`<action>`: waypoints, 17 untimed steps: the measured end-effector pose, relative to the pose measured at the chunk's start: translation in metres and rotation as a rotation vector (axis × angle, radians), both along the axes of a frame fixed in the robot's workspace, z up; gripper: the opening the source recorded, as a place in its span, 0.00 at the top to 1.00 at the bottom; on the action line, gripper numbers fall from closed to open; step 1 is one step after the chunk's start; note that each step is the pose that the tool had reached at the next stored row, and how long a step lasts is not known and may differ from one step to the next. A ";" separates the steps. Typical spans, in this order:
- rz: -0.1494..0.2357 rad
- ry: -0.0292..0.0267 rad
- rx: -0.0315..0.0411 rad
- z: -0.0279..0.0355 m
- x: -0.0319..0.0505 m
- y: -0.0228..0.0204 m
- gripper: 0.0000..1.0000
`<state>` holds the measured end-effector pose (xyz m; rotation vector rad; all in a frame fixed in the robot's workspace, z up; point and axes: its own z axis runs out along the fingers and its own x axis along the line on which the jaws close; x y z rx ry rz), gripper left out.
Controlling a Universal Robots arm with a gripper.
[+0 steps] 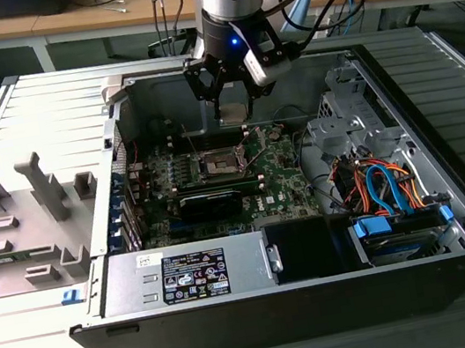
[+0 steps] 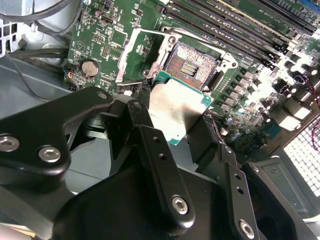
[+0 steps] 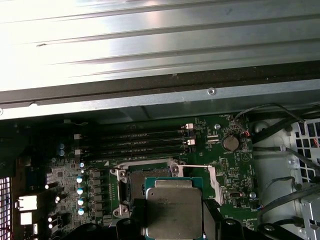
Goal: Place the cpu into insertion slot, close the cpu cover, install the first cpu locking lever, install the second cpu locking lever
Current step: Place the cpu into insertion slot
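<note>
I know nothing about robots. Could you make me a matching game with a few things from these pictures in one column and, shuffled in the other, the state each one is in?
Things:
1. cpu
2. insertion slot
3. cpu cover
4. tool

States:
A. swung open beside the insertion slot
B. shut on the cpu, above the green board
C. empty, contacts bare
D. held in the air, not yet seated

Pairs: 1-D, 2-C, 3-A, 4-B
</note>
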<state>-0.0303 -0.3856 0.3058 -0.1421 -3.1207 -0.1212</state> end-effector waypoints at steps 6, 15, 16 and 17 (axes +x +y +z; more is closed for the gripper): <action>-0.003 0.0000 0.0000 -0.0001 0.0000 0.0000 0.46; -0.009 0.0000 0.0000 -0.0004 0.0000 0.0000 0.46; -0.010 0.0001 0.0000 -0.0004 0.0000 0.0000 0.46; -0.010 0.0000 0.0000 -0.0004 0.0000 0.0000 0.46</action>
